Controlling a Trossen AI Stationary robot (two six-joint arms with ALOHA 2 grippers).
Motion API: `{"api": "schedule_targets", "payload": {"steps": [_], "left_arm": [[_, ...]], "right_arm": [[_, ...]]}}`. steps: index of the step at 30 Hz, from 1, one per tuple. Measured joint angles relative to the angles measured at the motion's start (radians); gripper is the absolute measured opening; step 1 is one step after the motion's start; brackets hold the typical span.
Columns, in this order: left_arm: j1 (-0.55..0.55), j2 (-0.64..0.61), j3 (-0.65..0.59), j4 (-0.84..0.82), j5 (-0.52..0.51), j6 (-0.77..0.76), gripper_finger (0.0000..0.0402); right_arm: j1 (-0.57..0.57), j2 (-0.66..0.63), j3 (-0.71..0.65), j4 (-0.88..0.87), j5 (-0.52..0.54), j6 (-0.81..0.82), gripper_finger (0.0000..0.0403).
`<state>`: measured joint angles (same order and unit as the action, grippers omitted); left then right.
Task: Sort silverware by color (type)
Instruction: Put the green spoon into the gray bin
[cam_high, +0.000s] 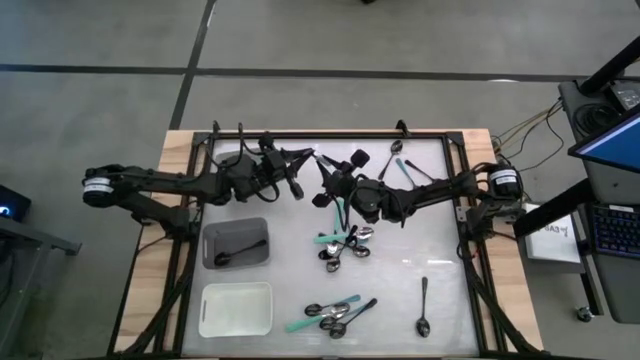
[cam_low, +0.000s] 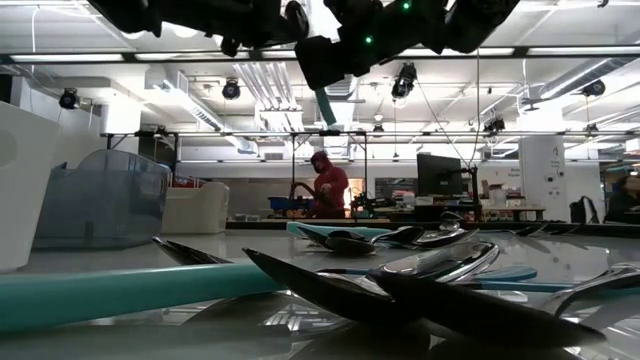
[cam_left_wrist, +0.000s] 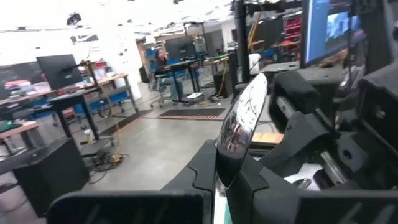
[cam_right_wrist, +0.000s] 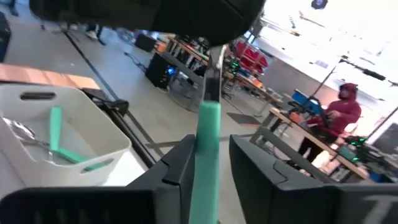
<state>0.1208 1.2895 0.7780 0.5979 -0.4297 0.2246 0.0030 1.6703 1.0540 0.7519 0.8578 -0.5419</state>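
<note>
From above, the teal spoon (cam_high: 340, 213) hangs over the middle of the table between the two arms. Its long axis looks steep, so only a short teal stretch shows below the right gripper (cam_high: 328, 190), and the left gripper (cam_high: 303, 165) is just beside that, reaching in from the other side. The grey tray (cam_high: 235, 245) and the white tray (cam_high: 235, 308) both lie on the left arm's side, nearer that arm. The other spoons sit partly in heaps, partly scattered about the table. At table height, the teal handle (cam_low: 325, 105) drops nearly upright from the dark cluster of grippers at the top, well clear of the spoons lying on the surface. The left wrist camera shows the shiny bowl (cam_left_wrist: 239, 127) standing up between that arm's own fingers (cam_left_wrist: 199, 168), which seem clamped on it. The right wrist camera shows the handle (cam_right_wrist: 205, 149) upright between that arm's fingers (cam_right_wrist: 177, 168), with one touching it and a sliver of room showing on the other side, so I judge them slightly apart. Beyond them is a white tray (cam_right_wrist: 93, 134) with a teal spoon lying in it. Both arms are stretched toward the centre with wrists facing each other. The spoon looks to be carried by the left arm, and the trays lie that way.
</note>
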Motion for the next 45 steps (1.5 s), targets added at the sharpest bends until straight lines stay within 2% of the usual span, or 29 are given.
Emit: {"api": "schedule_targets", "payload": {"steps": [3, 8, 14, 16, 18, 24, 30, 38, 43, 45], "left_arm": [[0.000, -0.012, 0.000, -0.032, -0.057, 0.015, 0.0001], [0.000, -0.043, 0.000, -0.136, -0.253, 0.082, 0.0000], [0.000, -0.098, 0.000, -0.459, -0.575, 0.053, 0.0000], [0.001, -0.110, 0.000, -0.579, -0.670, -0.002, 0.0000], [0.002, -0.120, 0.000, -0.699, -0.717, -0.088, 0.0000], [0.014, -0.119, -0.001, -1.014, -0.717, -0.347, 0.0000], [0.037, -0.091, -0.002, -1.189, -0.694, -0.509, 0.0000], [0.038, -0.069, -0.002, -1.253, -0.567, -0.549, 0.0019], [0.038, -0.065, -0.002, -1.262, -0.554, -0.549, 0.0048], [0.038, -0.065, -0.002, -1.272, -0.555, -0.549, 0.0062]], "right_arm": [[0.001, -0.001, -0.001, -0.003, 0.019, -0.009, 0.0118], [0.001, -0.009, -0.001, -0.059, 0.046, 0.012, 0.0140], [0.001, -0.015, -0.001, -0.141, 0.124, 0.057, 0.0142], [0.001, -0.015, -0.001, -0.161, 0.132, 0.078, 0.0143], [0.001, -0.015, -0.001, -0.173, 0.133, 0.104, 0.0143], [-0.001, -0.015, -0.001, -0.172, 0.137, 0.122, 0.0144], [-0.006, -0.015, -0.001, -0.172, 0.138, 0.123, 0.0144], [-0.002, -0.015, -0.001, -0.172, 0.139, 0.135, 0.0144], [0.016, -0.018, -0.001, -0.178, 0.149, 0.114, 0.0144], [0.026, -0.026, -0.001, -0.182, 0.189, 0.080, 0.0144]]}}
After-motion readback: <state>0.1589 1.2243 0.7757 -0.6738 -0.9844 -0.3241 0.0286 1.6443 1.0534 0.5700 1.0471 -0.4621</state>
